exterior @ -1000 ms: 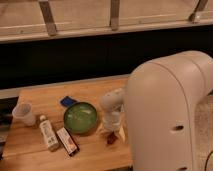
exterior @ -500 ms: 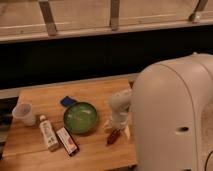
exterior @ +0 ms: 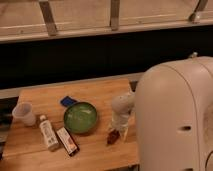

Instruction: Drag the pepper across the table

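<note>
The pepper [exterior: 113,136] is a small dark red-brown chili lying on the light wooden table [exterior: 95,92], right of the green bowl [exterior: 80,117]. My gripper [exterior: 120,131] hangs from the white arm directly over the pepper's right end, close to or touching it. The big white arm housing [exterior: 175,120] fills the right side and hides the table's right edge.
A clear plastic cup [exterior: 24,113] stands at the left edge. A small white bottle [exterior: 48,133] and a flat red-and-dark packet [exterior: 67,141] lie at front left. A blue item [exterior: 68,101] lies behind the bowl. A dark wall and railing run behind the table.
The arm and gripper shifted slightly right and toward the front edge, but the pepper stayed in about the same place beside the bowl.
</note>
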Tool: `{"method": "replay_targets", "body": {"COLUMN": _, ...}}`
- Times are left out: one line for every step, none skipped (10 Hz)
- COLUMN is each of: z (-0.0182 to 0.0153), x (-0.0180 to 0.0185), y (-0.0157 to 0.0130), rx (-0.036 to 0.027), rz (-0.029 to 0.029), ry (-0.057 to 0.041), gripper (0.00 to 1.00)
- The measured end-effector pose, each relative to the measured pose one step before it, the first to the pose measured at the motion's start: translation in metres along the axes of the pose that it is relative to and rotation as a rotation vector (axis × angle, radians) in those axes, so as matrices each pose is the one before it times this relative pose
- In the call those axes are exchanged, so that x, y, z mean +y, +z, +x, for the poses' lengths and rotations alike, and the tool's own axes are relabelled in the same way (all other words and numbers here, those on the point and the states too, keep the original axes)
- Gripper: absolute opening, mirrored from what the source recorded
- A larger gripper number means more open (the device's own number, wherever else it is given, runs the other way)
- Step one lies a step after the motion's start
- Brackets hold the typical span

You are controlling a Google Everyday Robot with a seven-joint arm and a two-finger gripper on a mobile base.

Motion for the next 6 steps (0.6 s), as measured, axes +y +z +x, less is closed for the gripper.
{"method": "replay_targets", "body": {"z": -0.00027, "x": -0.00149, "y": 0.00051, "rx": 0.00315, "rz": -0.00354, "ry": 0.00479, "gripper": 0.32}}
{"method": "replay_targets", "body": {"z": -0.00022, "x": -0.00121, "y": 0.00006, "rx": 0.00228, "rz": -0.00349, "ry": 0.00298, "gripper": 0.21}}
{"method": "replay_targets", "body": {"z": 0.00039, "x": -0.0008, "y": 0.00019, "rx": 0.00197, "rz": -0.00242, "ry": 0.00008, "gripper": 0.12}}
{"method": "replay_targets", "body": {"z": -0.00002, "x": 0.00034, "y": -0.00132, "rx": -0.00112, "rz": -0.00404, "ry": -0.00123, "gripper": 0.04}}
{"method": "replay_targets", "body": {"z": -0.00089, "x": 0.00018, "y": -0.00238, "rx": -0.00368, "rz": -0.0023, "ry": -0.00111, "gripper": 0.0}}
{"method": "replay_targets", "body": {"z": -0.00126, "x": 0.00056, "y": -0.00239, "rx": -0.0052, "rz": 0.00079, "ry": -0.00332, "gripper": 0.0}}
